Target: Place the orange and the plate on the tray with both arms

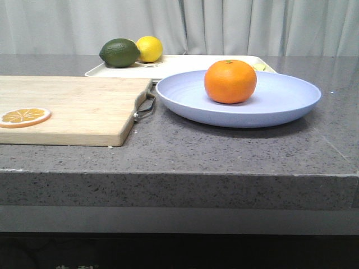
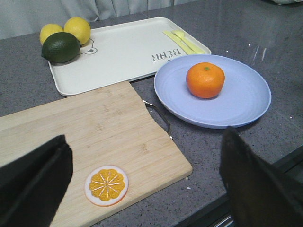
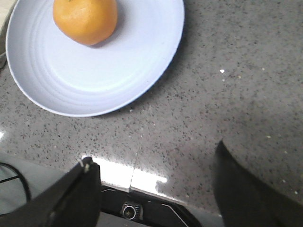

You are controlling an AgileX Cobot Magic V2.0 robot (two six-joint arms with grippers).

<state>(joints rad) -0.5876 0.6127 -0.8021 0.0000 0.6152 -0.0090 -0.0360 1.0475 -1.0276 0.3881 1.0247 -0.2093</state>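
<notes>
Resting on the matte round plate [image 1: 280, 103], a dimpled orange [image 1: 230, 82].

orange [image 2: 205, 80] sits on your plate [image 2: 213, 92] | plate on worktop [image 2: 265, 33], beside tray [image 2: 120, 52] | lime [image 2: 60, 47], two lemons [image 2: 78, 29] on tray | slice [image 2: 106, 185] on board [image 2: 90, 142] | your jaws spread wide

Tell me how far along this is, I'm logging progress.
Done: the orange already sits on the plate. In hand: nothing; the left gripper and right gripper are open and empty. Left: nothing; the plate rests on the counter beside the tray.
</notes>
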